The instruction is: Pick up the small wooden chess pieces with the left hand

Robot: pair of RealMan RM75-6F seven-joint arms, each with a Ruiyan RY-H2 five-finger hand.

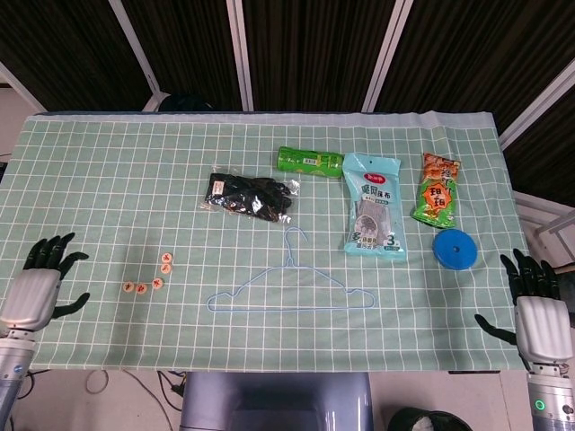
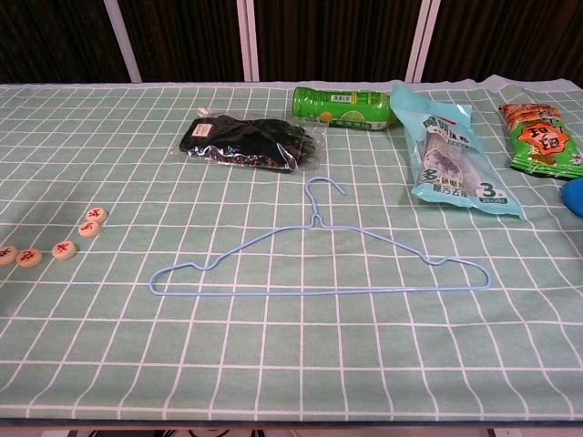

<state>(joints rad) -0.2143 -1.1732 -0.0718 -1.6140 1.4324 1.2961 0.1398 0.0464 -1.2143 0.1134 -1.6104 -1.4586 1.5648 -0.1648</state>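
Green checked cloth covers the worktop [image 1: 108, 180]; small wooden chess pieces [image 1: 153, 277] lie near-left on it, untouched; left hand [image 1: 36, 289] at the near-left edge, fingers spread, holding nothing; right hand [image 1: 537, 316] at the near-right edge, fingers spread, empty; blue hanger [image 1: 292, 292] centre.

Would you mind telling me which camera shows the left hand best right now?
The head view: the left hand shows whole at the table's left edge, fingers spread, holding nothing, short of the chess pieces. The chest view shows the pieces but not the hand.
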